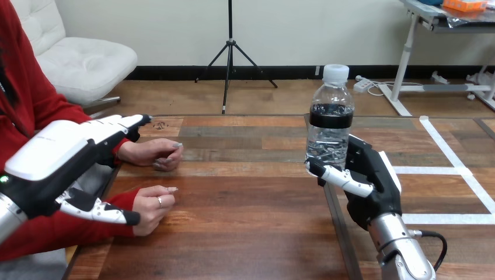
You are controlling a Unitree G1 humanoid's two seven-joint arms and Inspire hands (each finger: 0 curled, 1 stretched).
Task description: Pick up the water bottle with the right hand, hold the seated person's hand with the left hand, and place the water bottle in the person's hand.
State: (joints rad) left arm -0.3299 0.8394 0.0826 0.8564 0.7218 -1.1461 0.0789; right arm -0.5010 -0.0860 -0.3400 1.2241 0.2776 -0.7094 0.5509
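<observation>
The water bottle stands upright at the right-centre of the bench, cap on. The right hand is closed round its lower body. The thumb crosses the front near the base and the palm backs the right side, a low grip that keeps the bottle vertical for transfer. Whether the base rests on the bench or is lifted clear cannot be determined.

The left hand is at the left edge, fingers straight, thumb spread below, and it holds nothing. Its fingers lie over the sleeve of the person's farther hand. Its thumb is beside the wrist of the person's nearer hand. Contact cannot be confirmed. Both of the person's hands rest loosely curled on the bench, well apart from the bottle.

Judgement: the bottle grasp is made; the hand-hold and hand-over are not yet done.
</observation>
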